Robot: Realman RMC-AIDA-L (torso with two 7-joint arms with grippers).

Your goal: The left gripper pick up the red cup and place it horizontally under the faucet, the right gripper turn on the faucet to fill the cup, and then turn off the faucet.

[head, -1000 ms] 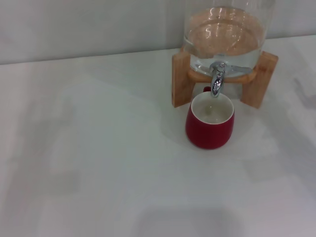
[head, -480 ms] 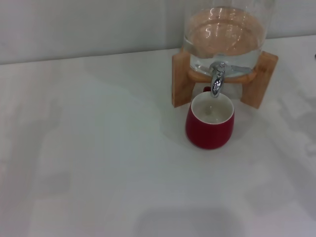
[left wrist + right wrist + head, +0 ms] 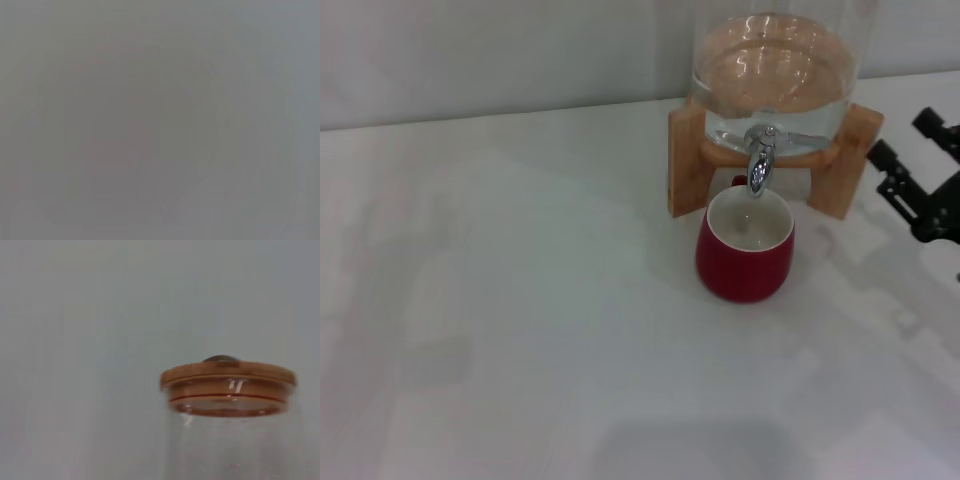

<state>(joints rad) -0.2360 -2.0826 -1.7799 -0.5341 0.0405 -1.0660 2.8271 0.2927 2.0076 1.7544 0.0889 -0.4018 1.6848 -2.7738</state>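
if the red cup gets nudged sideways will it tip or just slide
The red cup looks squat and stands upright on the smooth white table, so it would probably slide, not tip. Its glossy, seemingly ceramic body is likely rigid, slippery and chippable against the faucet.

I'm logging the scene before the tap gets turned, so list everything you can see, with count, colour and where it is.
red cup: one, dark red with a cream inside, upright on the table right under the spout.
faucet: one, shiny chrome, at the front of the jar above the cup.
glass jar: one, clear, holding water, sitting in the stand at the back right.
wooden stand: one, light wood, legs on either side of the tap.
jar lid: one, light wood with a knob, on top of the jar, shown in the right wrist view.
table: one, white.
right gripper: one black claw, at the right edge beside the stand, touching nothing.
Left claw: not in view.
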